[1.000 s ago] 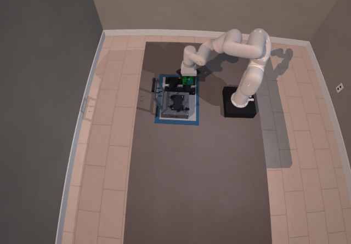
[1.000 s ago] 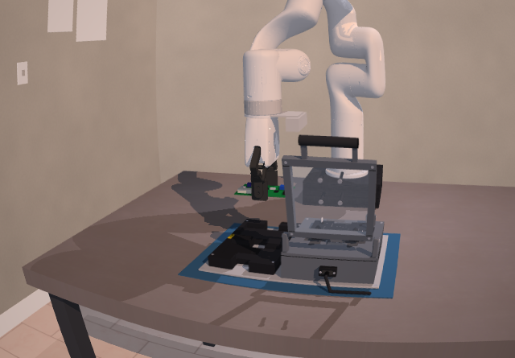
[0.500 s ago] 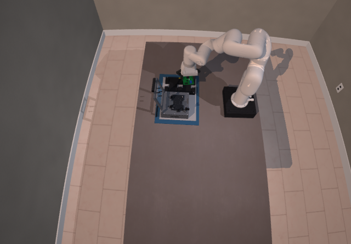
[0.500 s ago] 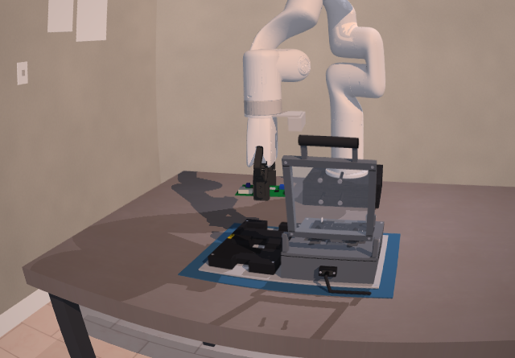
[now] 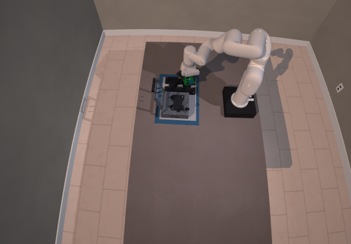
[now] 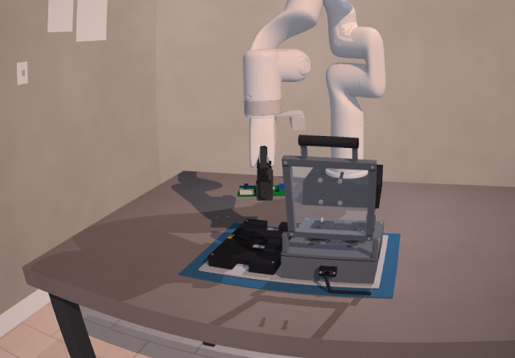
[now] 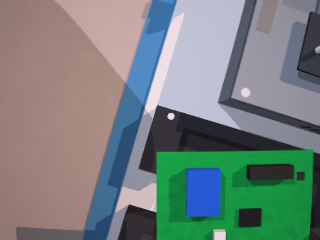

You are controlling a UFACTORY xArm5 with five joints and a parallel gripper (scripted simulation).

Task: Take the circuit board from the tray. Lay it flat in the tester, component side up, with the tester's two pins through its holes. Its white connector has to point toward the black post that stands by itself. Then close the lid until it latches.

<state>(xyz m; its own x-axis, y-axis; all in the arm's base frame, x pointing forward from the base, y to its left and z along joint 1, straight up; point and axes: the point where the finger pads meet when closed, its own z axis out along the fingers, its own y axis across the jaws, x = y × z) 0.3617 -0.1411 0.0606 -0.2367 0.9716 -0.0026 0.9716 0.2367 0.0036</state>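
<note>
Item: green circuit board (image 6: 261, 191), held level between my jaws, which stand wide across its width; it hangs above the black tray (image 6: 249, 251), component side up. Item: tester (image 6: 332, 241), lid (image 6: 330, 191) propped upright, lying beside the tray on the blue mat (image 6: 386, 262) on the worktop (image 6: 125, 241). The board must travel sideways from tray to tester bed, its connector end turned toward the lone post, which I cannot pick out.

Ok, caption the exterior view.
Gripper holds the circuit board above the tray, tester lid open.
</note>
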